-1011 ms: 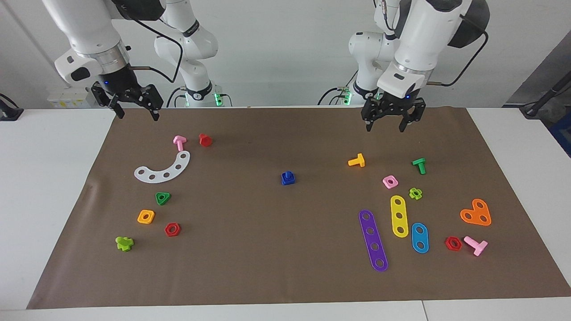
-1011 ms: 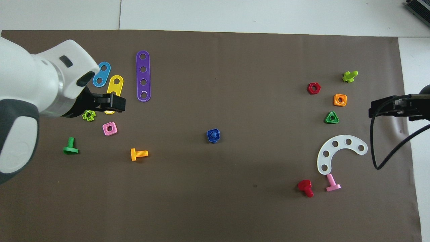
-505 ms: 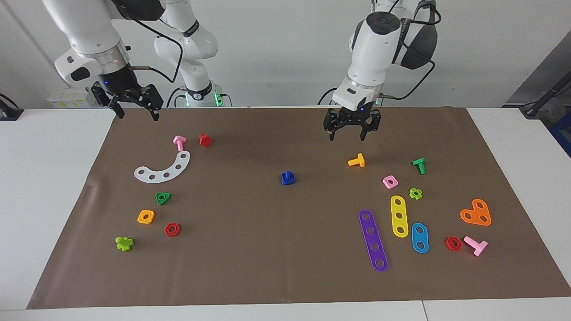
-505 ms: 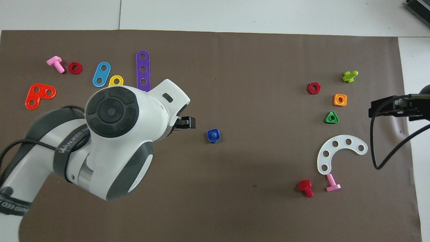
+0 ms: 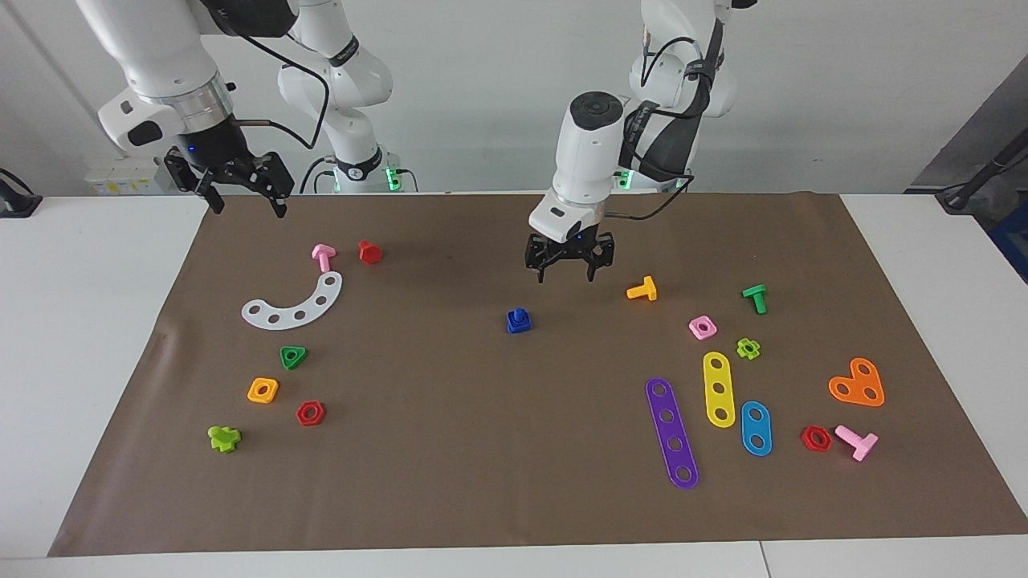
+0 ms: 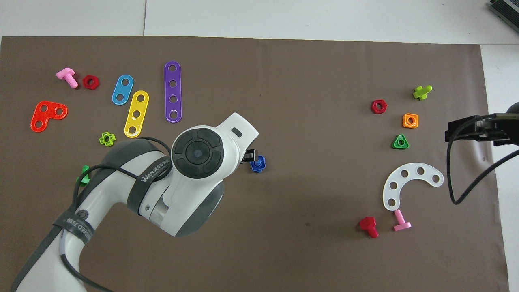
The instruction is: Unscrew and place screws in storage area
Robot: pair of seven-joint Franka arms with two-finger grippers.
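The left gripper (image 5: 570,269) hangs in the air with its fingers spread and nothing between them, over bare brown mat on the table (image 5: 96,337) close to the blue bolt (image 5: 519,319). The bolt stands head-down in a blue square nut (image 5: 519,324) at mid-table, just below the gripper and a little toward the right arm's end; the facing view shows clear air between fingertips and bolt tip, though from overhead the fingertip seems to touch it.

The step in hand appears to be the approach for unscrewing. To do it well, the left gripper likely needs to centre over the bolt tip before descending, then close on the tip alone, above the nut, so that turning the wrist loosens the bolt rather than spinning both pieces together. The pair lies loose on the mat, so it may rotate or slide unless something steadies it.

The right gripper (image 5: 238,183), fingers also spread and empty, waits above the mat's edge near the robots at its own end, close to the storage area (image 5: 321,353), where a white curved strip (image 5: 294,306), a green triangular nut (image 5: 293,356), an orange square nut (image 5: 263,390) and a red hex nut (image 5: 310,413) lie. The orange bolt (image 5: 643,290), beside the left gripper toward its own arm's end, is best left undisturbed.
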